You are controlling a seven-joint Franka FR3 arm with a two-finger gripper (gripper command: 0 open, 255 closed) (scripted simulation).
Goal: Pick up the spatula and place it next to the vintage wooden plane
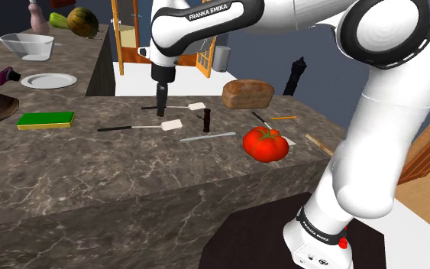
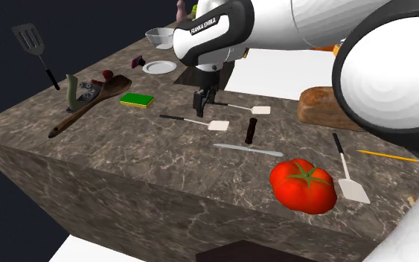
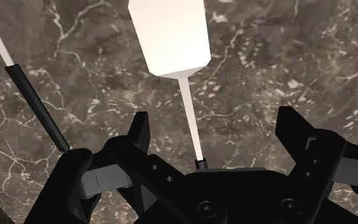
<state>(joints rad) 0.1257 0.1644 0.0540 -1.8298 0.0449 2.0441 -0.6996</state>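
Two white-bladed spatulas with thin black handles lie side by side on the dark marble counter point(image 1: 91, 168). My gripper point(image 1: 160, 109) point(image 2: 202, 110) point(image 3: 215, 124) hangs open over the handle of the nearer spatula. In the wrist view its white blade point(image 3: 169, 35) and thin neck run between my fingers, which do not touch it. The farther spatula lies just beside one finger. The wooden plane point(image 2: 80, 91) stands near the counter's corner at the second exterior view's left.
A green sponge point(image 1: 45, 119), a white plate point(image 1: 49, 80) and a long wooden spoon point(image 2: 88, 108) lie between gripper and plane. A knife point(image 1: 208, 137), a small black cylinder point(image 1: 206, 118), a tomato point(image 1: 265, 143), bread point(image 1: 247, 93) and a third spatula point(image 2: 347, 171) lie on the other side.
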